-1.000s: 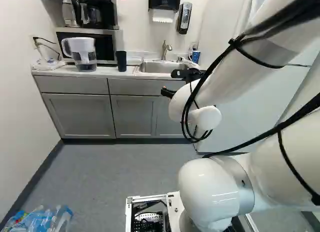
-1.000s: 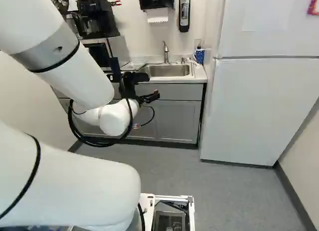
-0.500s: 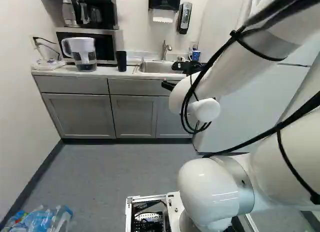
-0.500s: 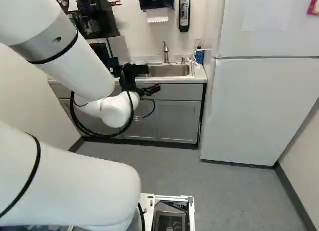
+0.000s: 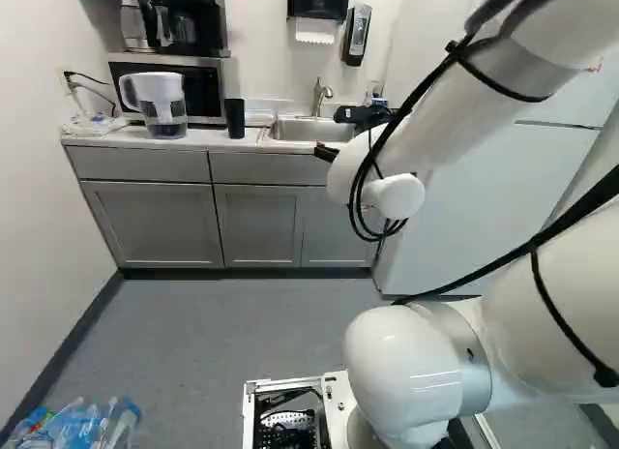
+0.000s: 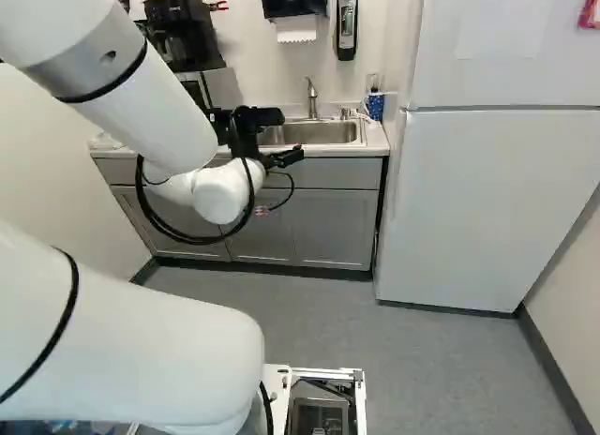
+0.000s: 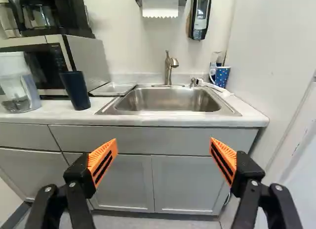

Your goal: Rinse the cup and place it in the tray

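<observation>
Wrist view shows the gripper [image 7: 164,162] open and empty, raised higher than a moment ago, likely readying for the dark cup [image 7: 75,90] at left.

The smooth white arm [image 5: 395,195] has risen toward 12 o'clock in both base views. Its black, orange-padded gripper [image 6: 298,155] rose too.

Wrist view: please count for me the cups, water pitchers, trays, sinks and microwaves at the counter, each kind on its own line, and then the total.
Cups: 2 (dark cup, blue spotted cup)
Water pitcher: 1
Tray: 1
Sink: 1
Microwave: 1
Total: 6
</observation>
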Controlling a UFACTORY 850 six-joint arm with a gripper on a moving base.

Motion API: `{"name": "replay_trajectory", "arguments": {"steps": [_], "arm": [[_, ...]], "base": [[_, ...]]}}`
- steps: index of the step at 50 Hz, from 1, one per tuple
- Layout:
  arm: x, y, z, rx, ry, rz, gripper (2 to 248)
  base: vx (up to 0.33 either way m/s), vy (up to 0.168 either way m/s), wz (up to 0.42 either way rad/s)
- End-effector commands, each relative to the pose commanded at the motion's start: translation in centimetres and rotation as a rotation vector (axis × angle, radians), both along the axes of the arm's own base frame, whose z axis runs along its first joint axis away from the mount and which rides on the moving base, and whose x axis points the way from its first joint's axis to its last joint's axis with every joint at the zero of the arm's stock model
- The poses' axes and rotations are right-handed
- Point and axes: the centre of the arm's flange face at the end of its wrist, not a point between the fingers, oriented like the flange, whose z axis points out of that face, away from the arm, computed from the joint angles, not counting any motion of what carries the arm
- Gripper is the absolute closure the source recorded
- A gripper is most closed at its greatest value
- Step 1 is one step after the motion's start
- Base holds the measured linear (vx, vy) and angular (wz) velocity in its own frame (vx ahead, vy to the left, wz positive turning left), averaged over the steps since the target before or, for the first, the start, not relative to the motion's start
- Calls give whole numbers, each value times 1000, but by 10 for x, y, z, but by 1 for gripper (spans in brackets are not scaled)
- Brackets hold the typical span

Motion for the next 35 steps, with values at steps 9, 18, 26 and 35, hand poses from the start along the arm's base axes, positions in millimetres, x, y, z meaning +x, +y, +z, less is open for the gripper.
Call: {"name": "replay_trajectory", "arguments": {"steps": [9,18,26,35], "arm": [[7,-2,7,0,7,-4,3],[15,-3,15,0,16,-8,3],[21,-5,21,1,25,-12,3],[28,-6,29,1,34,-16,3]], "base": [[0,0,0],[0,0,0],[0,0,0],[0,0,0]]}}
